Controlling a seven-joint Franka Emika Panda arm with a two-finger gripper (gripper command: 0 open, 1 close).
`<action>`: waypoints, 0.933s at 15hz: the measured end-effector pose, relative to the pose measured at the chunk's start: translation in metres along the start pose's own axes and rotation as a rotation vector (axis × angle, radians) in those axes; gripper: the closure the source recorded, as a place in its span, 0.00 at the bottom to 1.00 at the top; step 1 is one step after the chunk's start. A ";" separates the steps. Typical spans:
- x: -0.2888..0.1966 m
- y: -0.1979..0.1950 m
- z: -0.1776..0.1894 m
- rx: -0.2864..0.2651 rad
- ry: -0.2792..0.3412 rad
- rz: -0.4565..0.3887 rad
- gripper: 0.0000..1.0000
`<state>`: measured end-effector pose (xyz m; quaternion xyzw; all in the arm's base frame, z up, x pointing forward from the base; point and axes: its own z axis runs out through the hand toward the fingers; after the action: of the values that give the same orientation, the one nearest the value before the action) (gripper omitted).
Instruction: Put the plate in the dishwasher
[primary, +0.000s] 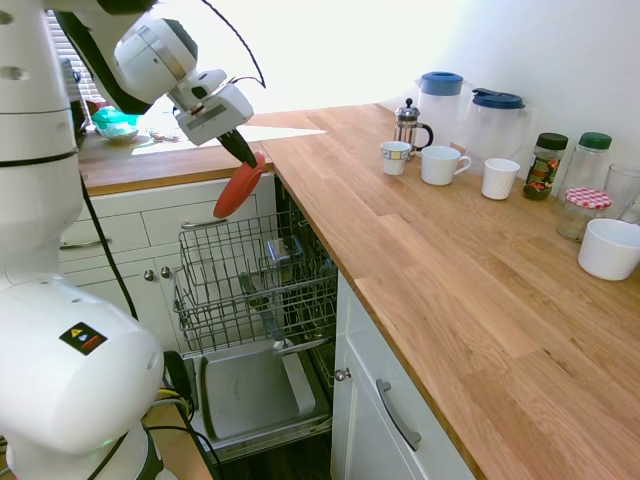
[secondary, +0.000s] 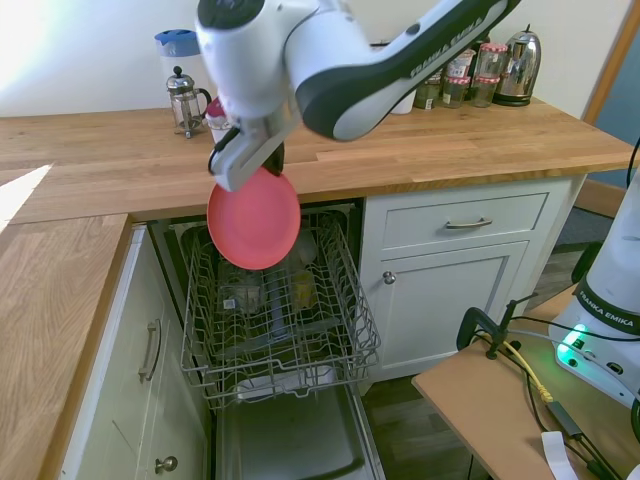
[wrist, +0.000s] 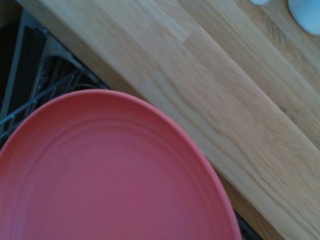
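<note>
Coral-red round plastic plate (secondary: 254, 218) hangs on edge from the two-finger gripper (primary: 244, 153), dark fingers clamped on its upper rim. In the first exterior view it shows nearly edge-on (primary: 238, 190); in the second its flat face is toward the camera. It's in the air above the back part of the pulled-out grey wire rack (secondary: 280, 320) of the built-in dishwasher (primary: 255, 330), not touching the wires. The dishwasher's grey drop-down door panel (primary: 250, 390) lies open below the rack. Wrist view: plate (wrist: 110, 175) fills the lower part of the picture, oak-coloured wooden worktop (wrist: 225, 100) beside it, rack wires visible past the plate's edge.

On the worktop (primary: 450, 260), well apart from the plate: glass French press (primary: 408, 125), two clear jugs with blue lids (primary: 495, 125), three white mugs (primary: 440, 164), glass jars (primary: 545, 165), white bowl (primary: 610, 248). White cabinet fronts (secondary: 470, 270) flank the dishwasher.
</note>
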<state>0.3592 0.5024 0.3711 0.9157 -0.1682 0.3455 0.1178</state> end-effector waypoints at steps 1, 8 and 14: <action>-0.016 -0.019 0.003 -0.005 0.049 -0.033 1.00; -0.066 -0.050 -0.019 -0.033 0.301 -0.199 1.00; -0.117 -0.040 0.042 -0.139 0.412 -0.419 1.00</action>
<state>0.3173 0.5515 0.2574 0.8308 0.0287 0.4796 0.2808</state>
